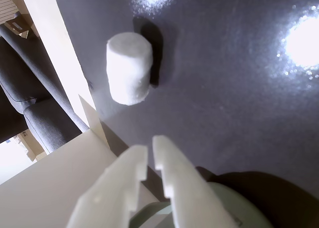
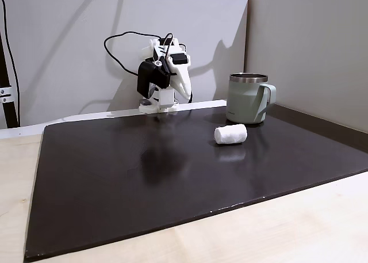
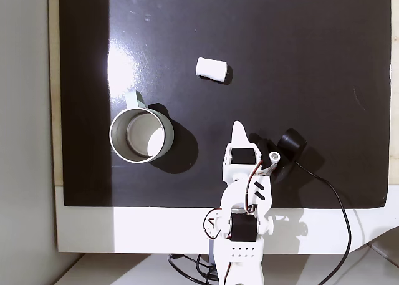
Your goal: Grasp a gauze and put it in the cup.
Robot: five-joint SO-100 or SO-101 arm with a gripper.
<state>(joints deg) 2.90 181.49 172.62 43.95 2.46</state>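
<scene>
Wrist view: cup [image 1: 234,210] behind pincer [image 1: 151,155].

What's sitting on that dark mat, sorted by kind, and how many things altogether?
Gauze roll: 1
Cup: 1
Robot arm with gripper, folded at the mat's edge: 1
Total: 3

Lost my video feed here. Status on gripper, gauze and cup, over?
White plastic gripper shut, empty. White cylindrical fabric gauze roll lying on dark mat, untouched. Sage-green steel-rimmed cup upright, empty. Path clear.
</scene>
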